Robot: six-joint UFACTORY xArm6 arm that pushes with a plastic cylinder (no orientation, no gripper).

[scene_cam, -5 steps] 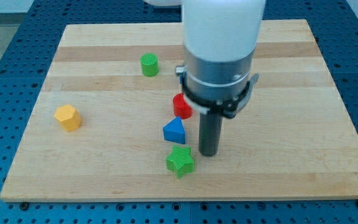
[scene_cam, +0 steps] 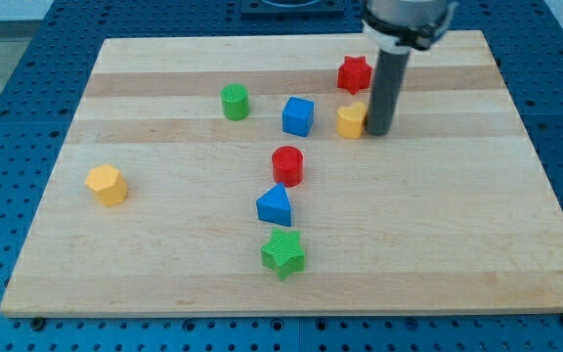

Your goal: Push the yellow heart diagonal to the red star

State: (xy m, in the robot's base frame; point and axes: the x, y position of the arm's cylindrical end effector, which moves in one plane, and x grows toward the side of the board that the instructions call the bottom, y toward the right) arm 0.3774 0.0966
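The yellow heart lies on the wooden board toward the view's upper right. The red star sits just above it, slightly to the right. My tip stands on the board at the yellow heart's right side, touching or nearly touching it. The dark rod rises from there to the arm's body at the view's top.
A blue cube sits left of the heart. A green cylinder is further left. A red cylinder, a blue triangular block and a green star run down the middle. A yellow hexagonal block lies at the left.
The arm has moved from the board's lower middle up to the upper right. Its body no longer hides the blue cube, yellow heart and red star. The other blocks have not moved.
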